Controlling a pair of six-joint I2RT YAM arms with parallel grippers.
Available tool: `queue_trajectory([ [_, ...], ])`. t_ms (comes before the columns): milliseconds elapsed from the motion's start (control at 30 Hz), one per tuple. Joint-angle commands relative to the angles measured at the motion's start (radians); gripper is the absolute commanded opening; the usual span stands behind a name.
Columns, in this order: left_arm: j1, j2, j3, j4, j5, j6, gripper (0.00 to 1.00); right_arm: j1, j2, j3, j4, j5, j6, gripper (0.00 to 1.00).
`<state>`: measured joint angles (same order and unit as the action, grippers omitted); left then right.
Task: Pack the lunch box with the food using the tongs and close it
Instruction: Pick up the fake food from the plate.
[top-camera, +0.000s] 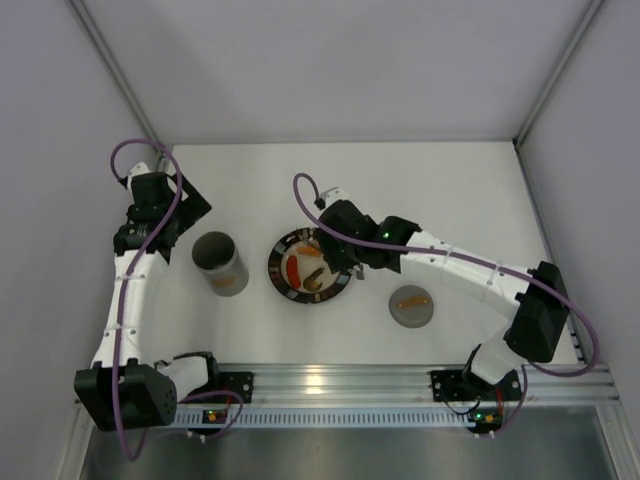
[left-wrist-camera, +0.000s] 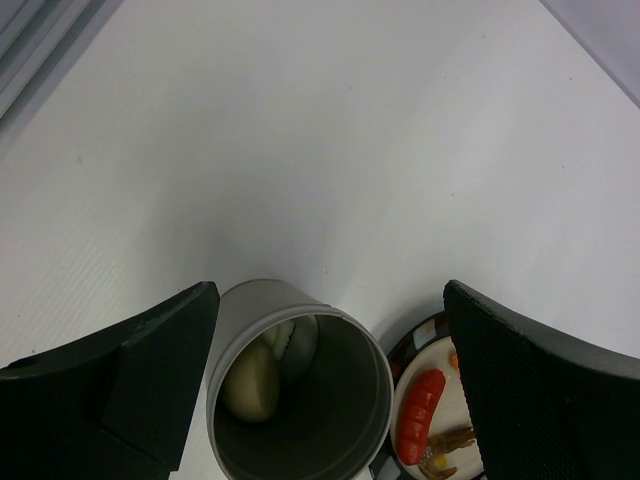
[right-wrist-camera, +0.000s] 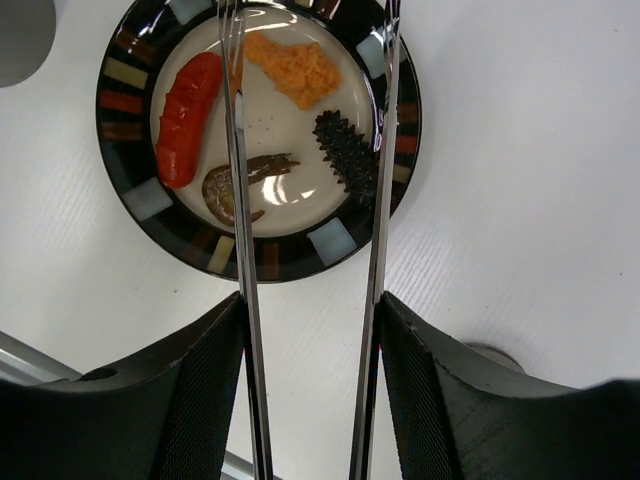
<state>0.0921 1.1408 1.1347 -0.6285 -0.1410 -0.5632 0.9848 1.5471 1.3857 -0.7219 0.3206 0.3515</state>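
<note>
Tongs (right-wrist-camera: 239, 200) cross near rim of plate (right-wrist-camera: 112, 100) (arms spread)

lunch box (top-camera: 220, 263): grey metal cylinder, upright, open, left of worktop centre
lid (top-camera: 411, 305): grey disc, orange-brown handle up, flat, right of worktop centre
food: white lump (left-wrist-camera: 250, 380) inside lunch box; red sausage (right-wrist-camera: 187, 118), orange piece (right-wrist-camera: 295, 68), brown bit (right-wrist-camera: 245, 185) on plate (right-wrist-camera: 330, 240)
tongs (right-wrist-camera: 243, 250): silver, arms parted, over plate

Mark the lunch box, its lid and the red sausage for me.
lunch box (top-camera: 230, 280), top external view, on its grey side wall.
lid (top-camera: 411, 298), top external view, on its orange-brown handle.
red sausage (right-wrist-camera: 187, 118), right wrist view, at mid-length.
</note>
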Motion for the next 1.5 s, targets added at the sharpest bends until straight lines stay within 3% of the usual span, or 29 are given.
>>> queue_trajectory([
  [0, 0.009, -0.012, -0.010, 0.053, 0.011, -0.004, 0.99, -0.012, 0.031, 0.012, 0.088, -0.037, -0.017, 0.54],
  [900, 0.008, -0.013, -0.013, 0.055, 0.018, 0.000, 0.99, -0.017, 0.120, -0.010, 0.081, -0.060, -0.022, 0.52],
  [1300, 0.009, -0.013, -0.015, 0.052, 0.018, 0.002, 0.99, -0.020, 0.113, -0.011, 0.065, -0.048, -0.016, 0.36],
  [1467, 0.009, -0.015, -0.015, 0.055, 0.020, 0.002, 0.99, -0.018, 0.094, -0.008, 0.061, -0.048, -0.014, 0.21],
])
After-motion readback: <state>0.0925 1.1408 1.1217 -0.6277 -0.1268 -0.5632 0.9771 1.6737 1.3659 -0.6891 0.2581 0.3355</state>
